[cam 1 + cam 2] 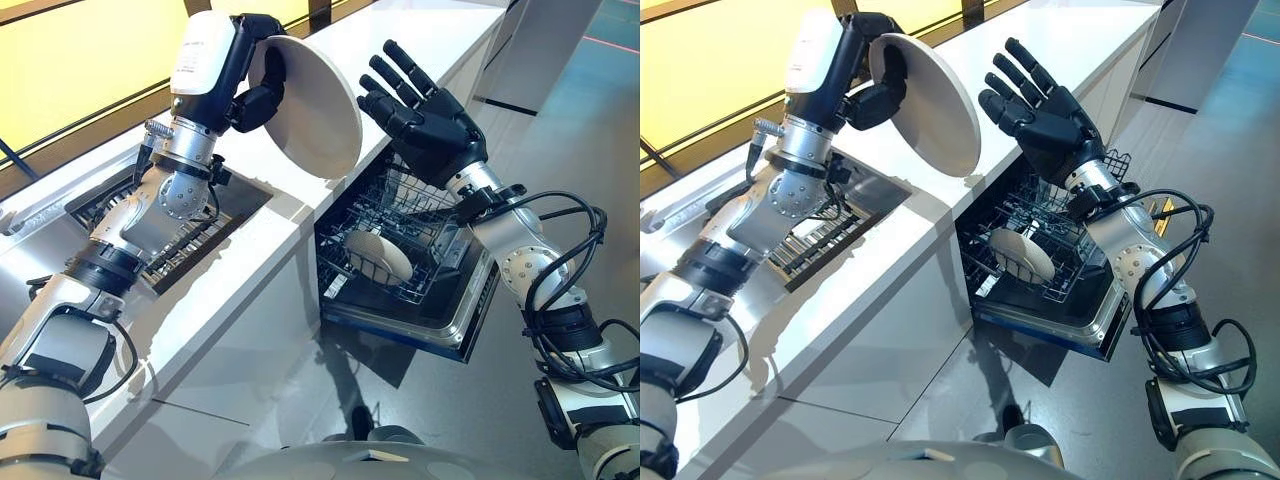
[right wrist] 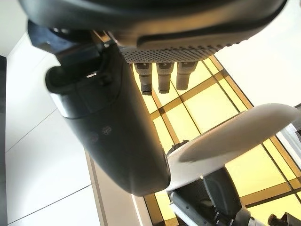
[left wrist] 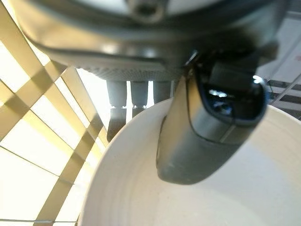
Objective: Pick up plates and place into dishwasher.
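A long white counter (image 1: 420, 45) runs from about 7 o'clock up toward 1 o'clock, with warm yellow window panes (image 1: 70, 70) glowing behind it at 10 o'clock and a grey tiled floor (image 1: 560, 130) stretching off to the right. Set into the counter on the left is a steel sink (image 1: 205, 225) with a slotted rack inside.

Above the sink rises the left hand (image 1: 255, 95), its thumb and fingers clamped on the rim of a white plate (image 1: 315, 105); the plate is held up in the air, tilted on edge, over the counter's front edge and just above the open machine. The left wrist view shows the thumb pressed onto the plate's inner face with the fingers behind the rim.

Below, at 5 o'clock from the plate, the dishwasher (image 1: 460, 320) stands open in the counter front, its wire rack (image 1: 420, 230) pulled out, and a second plate (image 1: 380, 255) already stands on edge in the tines.

At 3 o'clock from the held plate hovers the right hand (image 1: 425, 115), near it but apart, fingers spread straight, holding nothing.
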